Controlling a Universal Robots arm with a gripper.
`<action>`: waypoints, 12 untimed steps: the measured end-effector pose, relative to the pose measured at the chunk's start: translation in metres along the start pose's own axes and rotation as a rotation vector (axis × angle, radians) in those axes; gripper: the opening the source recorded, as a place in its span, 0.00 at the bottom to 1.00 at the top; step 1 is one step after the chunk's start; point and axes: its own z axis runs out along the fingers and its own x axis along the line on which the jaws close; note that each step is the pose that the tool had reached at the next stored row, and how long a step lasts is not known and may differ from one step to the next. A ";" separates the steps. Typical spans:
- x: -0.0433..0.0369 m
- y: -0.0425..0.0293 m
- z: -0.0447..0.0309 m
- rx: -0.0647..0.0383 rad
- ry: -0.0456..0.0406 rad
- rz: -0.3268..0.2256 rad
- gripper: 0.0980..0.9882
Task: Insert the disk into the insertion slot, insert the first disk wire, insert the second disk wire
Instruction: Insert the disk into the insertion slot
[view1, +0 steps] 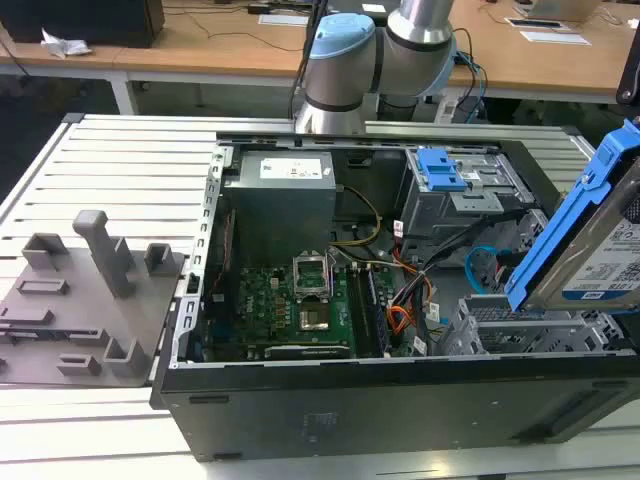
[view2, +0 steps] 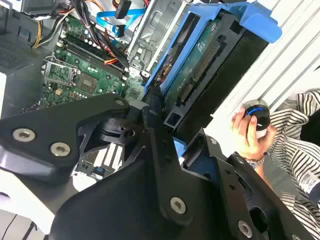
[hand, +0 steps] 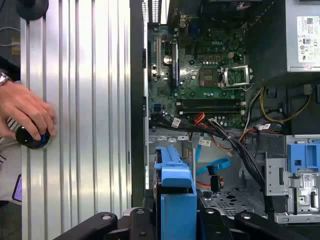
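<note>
The disk (view1: 612, 245), a silver drive in a bright blue carrier, hangs steeply tilted at the exterior view's right, its lower end just above the insertion slot (view1: 520, 328), a low perforated grey cage in the open computer case. In the second wrist view my gripper (view2: 167, 132) is shut on the disk (view2: 200, 65), with a black finger on either side of its near end. The first wrist view has the disk (hand: 175, 185) edge-on above the gripper (hand: 175, 222), and the insertion slot (hand: 225, 196) lies just beyond. A loose blue wire (view1: 480, 262) curls beside the cage.
A taller grey bay with a blue latch (view1: 442, 172) stands behind the cage. The power supply (view1: 282, 195) and motherboard (view1: 290, 300) fill the case's left part in the exterior view. A grey fixture (view1: 90, 290) lies on the slatted table. A person's hand (hand: 25, 112) rests on a black knob (hand: 31, 137).
</note>
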 end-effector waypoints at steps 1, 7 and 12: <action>0.0000 0.0000 0.0012 0.000 -0.0001 0.000 0.30; 0.0000 -0.0002 0.0055 0.000 0.0000 0.000 0.30; 0.0000 -0.0003 0.0084 0.000 0.0000 0.000 0.30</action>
